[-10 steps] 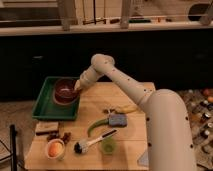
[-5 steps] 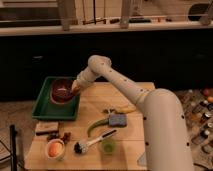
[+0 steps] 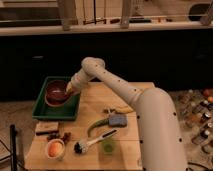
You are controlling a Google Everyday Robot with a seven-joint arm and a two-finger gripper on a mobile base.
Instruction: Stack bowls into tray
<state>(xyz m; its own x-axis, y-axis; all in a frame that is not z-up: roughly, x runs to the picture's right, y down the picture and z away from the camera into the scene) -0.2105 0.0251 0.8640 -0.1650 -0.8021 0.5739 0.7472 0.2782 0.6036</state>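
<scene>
My gripper (image 3: pixel 70 89) is shut tight and seems to pinch the right rim of the bowl (image 3: pixel 56 93). The bowl sits inside the tray (image 3: pixel 49 112), at the table's (image 3: pixel 93 103) back left corner. I should lower it flat, then let go gently so it does not tip.

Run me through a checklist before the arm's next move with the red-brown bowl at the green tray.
1. Gripper shut on bowl at its right rim: ok.
2. Bowl within the walls of the tray: ok.
3. Bowl resting on the tray floor: cannot tell.
4. Tray lying flat on the table: ok.
5. Brush well away from the arm's path: ok.
</scene>
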